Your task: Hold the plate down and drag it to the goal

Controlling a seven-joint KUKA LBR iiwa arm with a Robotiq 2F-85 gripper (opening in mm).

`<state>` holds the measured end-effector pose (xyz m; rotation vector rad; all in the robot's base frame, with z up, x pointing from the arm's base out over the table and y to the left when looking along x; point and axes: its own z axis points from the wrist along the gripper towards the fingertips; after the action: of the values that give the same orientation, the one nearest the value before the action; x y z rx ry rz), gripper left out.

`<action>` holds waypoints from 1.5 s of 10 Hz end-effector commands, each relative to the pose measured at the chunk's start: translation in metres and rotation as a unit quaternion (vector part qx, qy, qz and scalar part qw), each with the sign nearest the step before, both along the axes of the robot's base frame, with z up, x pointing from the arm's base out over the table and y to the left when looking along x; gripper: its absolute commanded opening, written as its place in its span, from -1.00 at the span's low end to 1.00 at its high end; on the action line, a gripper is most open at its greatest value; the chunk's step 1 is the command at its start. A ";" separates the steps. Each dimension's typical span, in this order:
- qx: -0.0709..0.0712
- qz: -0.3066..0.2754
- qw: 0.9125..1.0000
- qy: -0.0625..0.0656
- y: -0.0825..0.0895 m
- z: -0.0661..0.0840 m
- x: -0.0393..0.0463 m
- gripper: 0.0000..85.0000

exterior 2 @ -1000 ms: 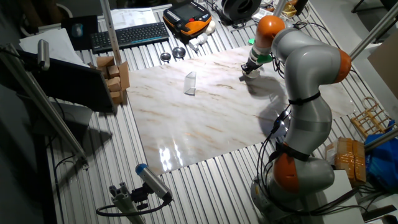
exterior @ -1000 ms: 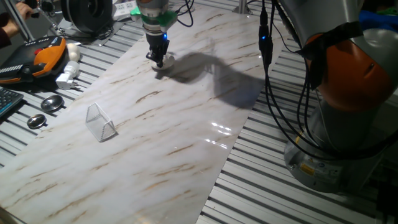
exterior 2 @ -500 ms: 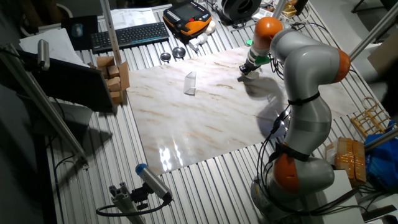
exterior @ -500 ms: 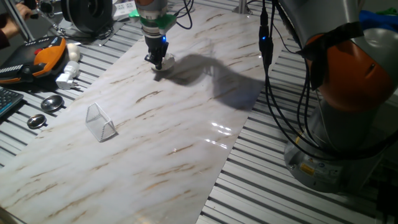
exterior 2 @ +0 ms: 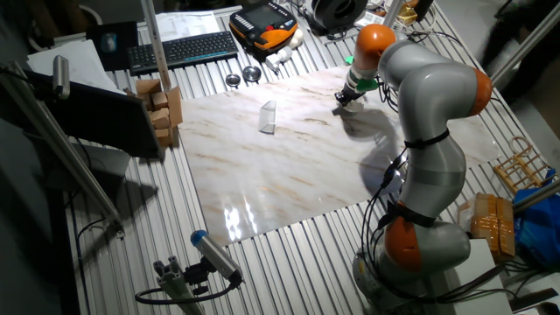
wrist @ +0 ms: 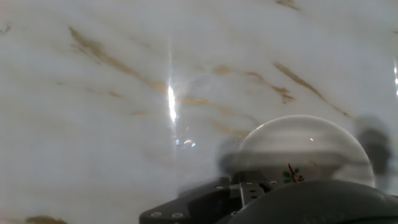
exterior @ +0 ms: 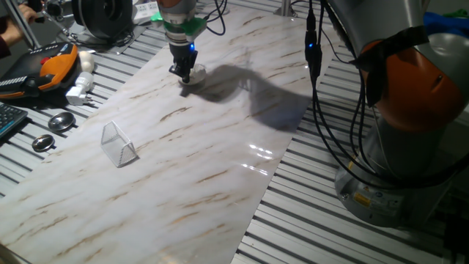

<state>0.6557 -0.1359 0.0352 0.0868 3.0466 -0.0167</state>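
Observation:
The plate (wrist: 301, 149) is a small round white dish with a reddish mark near its centre. It lies on the marble board (exterior: 220, 161) at the far end, under the fingertips; only its rim (exterior: 196, 72) shows in one fixed view. My gripper (exterior: 185, 74) points straight down onto it, fingers together, tips on the plate. The gripper also shows in the other fixed view (exterior 2: 341, 98). The goal (exterior: 117, 144), a clear plastic wedge frame, stands on the board to the near left of the gripper, well apart from it; it also shows in the other fixed view (exterior 2: 268, 116).
Two grey metal discs (exterior: 61, 121) (exterior: 44, 143) lie on the slatted table left of the board. A white adapter (exterior: 79, 92) and an orange pendant (exterior: 51, 67) lie beyond them. Cardboard boxes (exterior 2: 163, 105) and a keyboard (exterior 2: 184, 49) are past the board. The arm's base (exterior: 396, 169) and cables stand at right.
The gripper has slid slightly left along the board, and the plate has stayed under its tips. The goal has not moved.

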 end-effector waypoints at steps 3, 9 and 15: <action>0.000 -0.003 1.000 0.001 0.005 0.001 0.0003 -1.00; 0.000 -0.010 1.000 0.003 0.018 0.002 -0.0009 -1.00; 0.004 -0.017 1.000 0.006 0.030 0.004 -0.0009 -1.00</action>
<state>0.6546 -0.1052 0.0387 0.1411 3.0564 -0.0060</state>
